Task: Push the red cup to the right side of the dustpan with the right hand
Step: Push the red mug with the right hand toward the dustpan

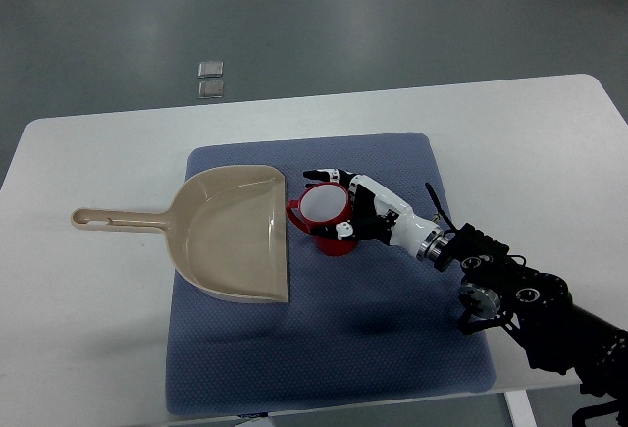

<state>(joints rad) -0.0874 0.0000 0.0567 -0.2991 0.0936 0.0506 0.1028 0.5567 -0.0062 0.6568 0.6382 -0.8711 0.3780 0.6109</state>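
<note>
My right hand [345, 203], fingers curled around the cup [322, 213], has it just beside the dustpan [235, 236] on its right; I'd release next.

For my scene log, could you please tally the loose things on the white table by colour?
Red: 1, the red cup, with the right hand at it
Beige: 1, the dustpan
Blue: 1, the mat
Total: 3

Lab-like room: white table [549, 142], grey floor [294, 15].
</note>
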